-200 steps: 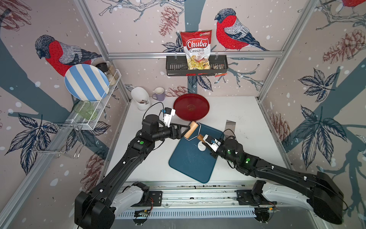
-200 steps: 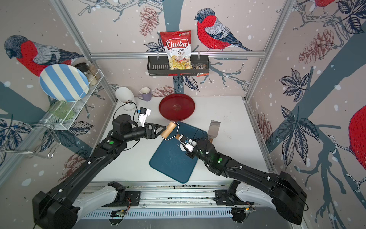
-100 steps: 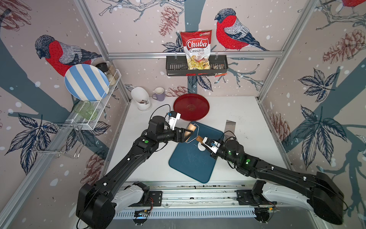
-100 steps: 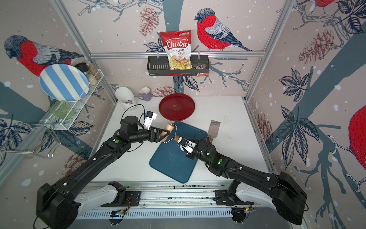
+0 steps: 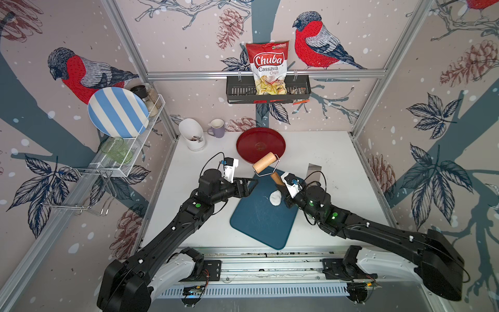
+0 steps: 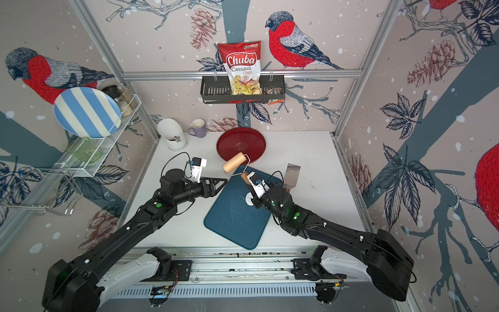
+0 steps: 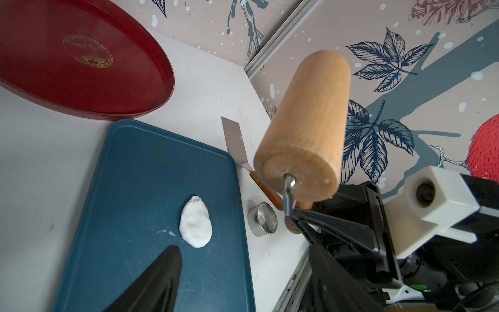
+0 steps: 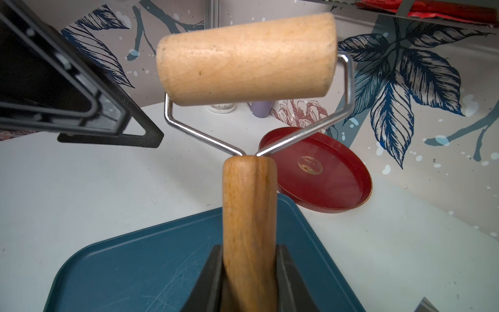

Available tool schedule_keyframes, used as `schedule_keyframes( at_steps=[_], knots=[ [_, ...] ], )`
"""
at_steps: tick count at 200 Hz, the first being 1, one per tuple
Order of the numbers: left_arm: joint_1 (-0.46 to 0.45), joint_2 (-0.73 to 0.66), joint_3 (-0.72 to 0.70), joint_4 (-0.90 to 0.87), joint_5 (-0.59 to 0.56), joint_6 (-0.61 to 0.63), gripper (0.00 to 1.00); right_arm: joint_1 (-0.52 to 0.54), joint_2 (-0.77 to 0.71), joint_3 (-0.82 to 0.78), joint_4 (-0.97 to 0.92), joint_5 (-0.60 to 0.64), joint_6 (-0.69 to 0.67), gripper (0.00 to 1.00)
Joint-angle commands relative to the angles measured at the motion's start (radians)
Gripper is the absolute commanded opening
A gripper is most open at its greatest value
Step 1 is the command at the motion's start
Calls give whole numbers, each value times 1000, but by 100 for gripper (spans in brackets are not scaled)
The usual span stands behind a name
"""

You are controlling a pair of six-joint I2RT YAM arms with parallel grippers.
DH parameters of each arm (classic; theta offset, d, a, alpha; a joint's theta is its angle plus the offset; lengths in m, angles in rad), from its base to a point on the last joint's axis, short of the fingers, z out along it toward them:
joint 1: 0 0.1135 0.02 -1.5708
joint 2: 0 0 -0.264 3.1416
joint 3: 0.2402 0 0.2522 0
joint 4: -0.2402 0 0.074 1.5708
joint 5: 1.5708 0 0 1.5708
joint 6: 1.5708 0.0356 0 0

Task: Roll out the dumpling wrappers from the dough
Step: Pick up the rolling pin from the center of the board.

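Holding the brown wooden handle [image 8: 249, 216] of a small dough roller, my right gripper [image 8: 249, 272] has its jaws narrow and closed on it. The handle points up and away from this gripper. The pale wooden drum [image 5: 264, 161] of the roller is in the air beyond it, in a bent steel wire frame [image 8: 305, 132], and it touches nothing below.

The dough [image 5: 275, 197], a soft white oval lump, lies on the dark blue plastic board [image 5: 259, 221] just beside my right gripper, on the side toward my left gripper [image 5: 248, 186]. The drum is well apart from the dough.

My left gripper has its jaws wide and holds nothing. It stands over the edge of the board, and the drum hangs just in front of it, apart from its fingers [image 8: 113, 127].

On the other side of my right gripper, on the white table, a small shiny steel ring [image 7: 263, 218] stands just beside the board. The steel spatula [image 7: 233, 137] with a brown handle lies near the ring. Beyond the drum there is the round dark red tray [image 5: 260, 144]. Farther, near the wall, stand a purple mug [image 5: 217, 129] and a white holder [image 5: 193, 135].
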Motion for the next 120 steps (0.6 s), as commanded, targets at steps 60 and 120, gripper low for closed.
schedule_keyframes(
  at_steps=[60, 120],
  knots=[
    [-84, 19, -36, 267, -92, -75, 53, 37, 13, 26, 104, 35, 116, 0],
    [-88, -39, -128, 425, -153, -142, 44, 58, 10, 23, 97, 42, 182, 0]
  ],
)
